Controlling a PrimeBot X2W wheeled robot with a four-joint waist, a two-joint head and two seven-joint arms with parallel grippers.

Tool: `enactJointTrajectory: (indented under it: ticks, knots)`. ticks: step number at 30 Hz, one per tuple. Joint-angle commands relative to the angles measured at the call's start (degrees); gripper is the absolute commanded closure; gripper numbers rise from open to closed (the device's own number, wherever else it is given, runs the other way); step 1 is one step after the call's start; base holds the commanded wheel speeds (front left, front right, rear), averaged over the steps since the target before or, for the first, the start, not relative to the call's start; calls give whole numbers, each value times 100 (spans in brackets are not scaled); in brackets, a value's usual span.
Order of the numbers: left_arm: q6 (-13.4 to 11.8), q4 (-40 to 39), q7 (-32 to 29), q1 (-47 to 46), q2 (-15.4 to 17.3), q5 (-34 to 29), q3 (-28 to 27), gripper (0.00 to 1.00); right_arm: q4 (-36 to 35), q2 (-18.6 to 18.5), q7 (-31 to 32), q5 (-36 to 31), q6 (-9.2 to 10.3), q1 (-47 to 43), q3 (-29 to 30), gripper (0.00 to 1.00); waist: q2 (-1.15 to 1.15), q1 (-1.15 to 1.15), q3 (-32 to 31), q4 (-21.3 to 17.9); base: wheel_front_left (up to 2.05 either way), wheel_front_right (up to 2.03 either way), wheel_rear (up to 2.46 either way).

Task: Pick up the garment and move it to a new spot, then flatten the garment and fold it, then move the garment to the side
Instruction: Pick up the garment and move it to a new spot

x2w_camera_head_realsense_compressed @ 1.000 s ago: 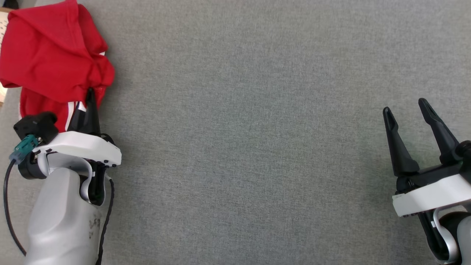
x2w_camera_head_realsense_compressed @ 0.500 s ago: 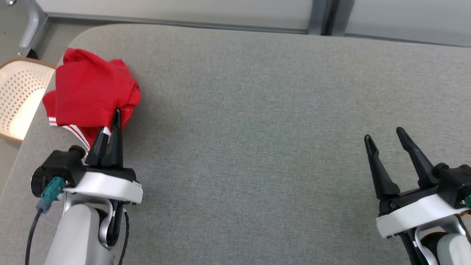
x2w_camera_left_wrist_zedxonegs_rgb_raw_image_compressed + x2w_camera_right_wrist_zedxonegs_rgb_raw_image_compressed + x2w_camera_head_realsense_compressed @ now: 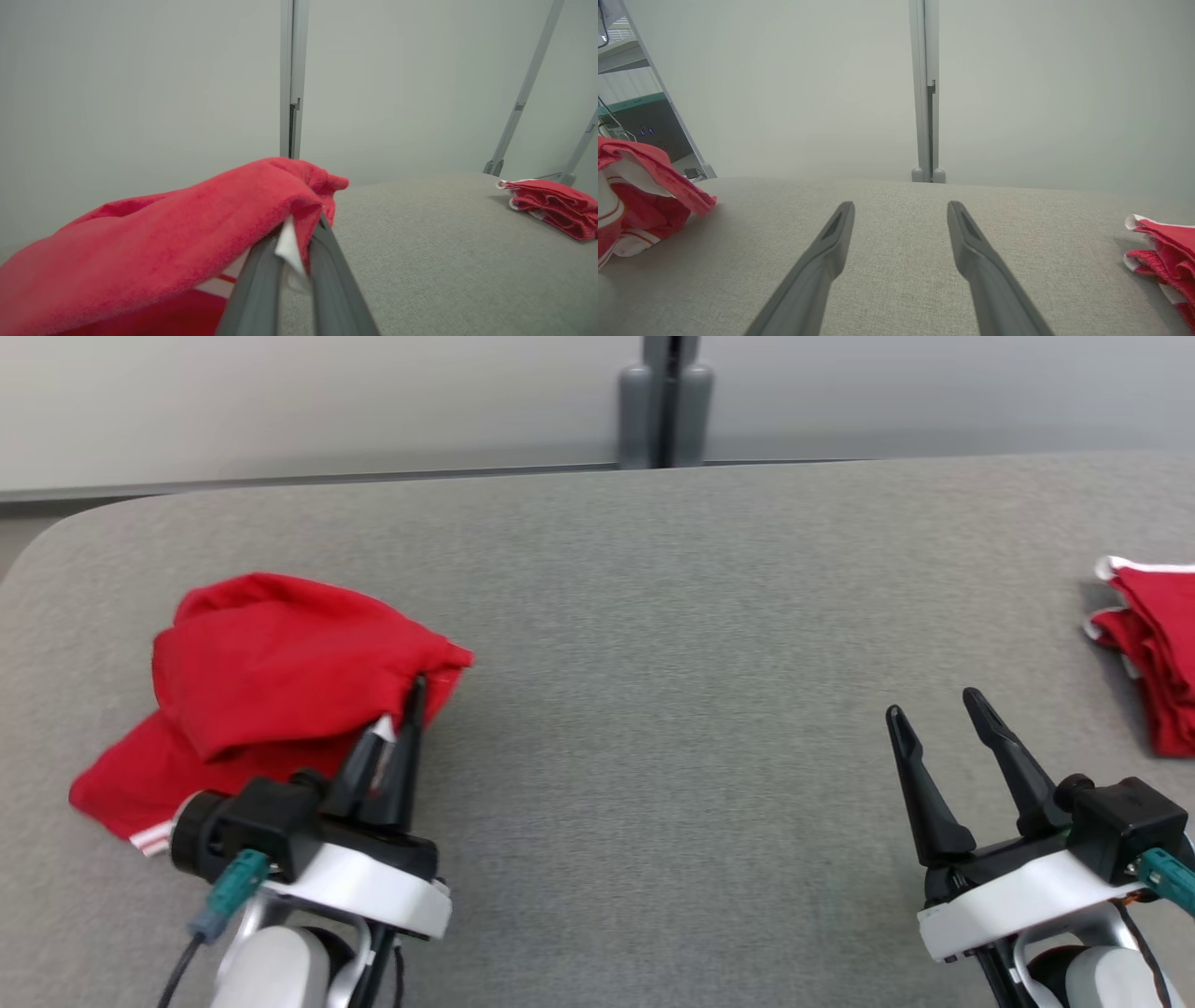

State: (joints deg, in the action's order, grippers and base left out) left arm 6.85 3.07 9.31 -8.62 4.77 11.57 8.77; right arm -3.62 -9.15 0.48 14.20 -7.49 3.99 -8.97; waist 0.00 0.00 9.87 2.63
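Observation:
A crumpled red garment (image 3: 271,672) with white trim lies at the left of the grey table (image 3: 653,663). My left gripper (image 3: 400,709) is shut on its near right edge, pinching red cloth and a white label between the fingers. The left wrist view has the garment (image 3: 187,224) draped over the shut gripper (image 3: 299,242). In the right wrist view the garment (image 3: 640,200) sits at the far left. My right gripper (image 3: 934,705) stands open above the table's right part, holding nothing; in the right wrist view this gripper (image 3: 901,210) has bare table between its fingers.
A second folded red cloth (image 3: 1148,644) with white trim lies at the table's right edge, seen too as the red cloth (image 3: 551,205) and the red cloth (image 3: 1162,252) in the wrist views. A grey post (image 3: 665,401) stands behind the table against a pale wall.
The head camera has tilted up and turned right, bringing the table's far edge, wall and the folded cloth into view. The left gripper stays shut on the garment, carried rightward over the table. The right gripper stays open.

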Motion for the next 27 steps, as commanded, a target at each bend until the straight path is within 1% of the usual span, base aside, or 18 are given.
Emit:
enactJointTrajectory:
  ticks: [1,6,13,16,17,20,23,24,25,27]
  knots:
    - [11,-76,-82,3,-7,-49,161,100,28,18,-52,23,0,-22,-9,0,0,0,-27,-397,0,0,0]
    - [44,-34,-263,-275,-53,-53,713,100,61,96,-128,93,0,82,-79,0,0,0,159,-1058,0,0,0]
    - [64,392,-319,-964,-105,16,1506,100,188,200,-286,184,0,197,-152,0,0,0,563,-1976,0,0,0]
    - [70,627,-326,-1235,-118,43,1830,100,263,255,-380,228,0,194,-144,0,0,0,723,-2224,0,0,0]
    - [70,627,-326,-1235,-118,43,1830,100,263,255,-380,228,0,194,-144,0,0,0,723,-2224,0,0,0]
    - [60,926,-358,-1460,-103,114,2138,100,356,320,-490,272,0,216,-145,0,0,0,875,-2356,0,0,0]
    - [62,1285,-427,-1613,-15,218,2441,100,436,350,-578,291,0,243,-160,0,0,0,946,-2397,0,0,0]
    - [62,1382,-427,-1658,7,239,2495,64,467,358,-593,295,0,252,-166,0,0,0,950,-2393,0,0,0]
    - [62,1463,-421,-1684,26,275,2569,0,496,368,-609,297,0,270,-167,0,0,0,941,-2382,0,0,0]
    - [63,1546,-335,-1683,72,343,2698,0,540,359,-633,294,0,294,-167,0,0,0,882,-2318,0,0,0]
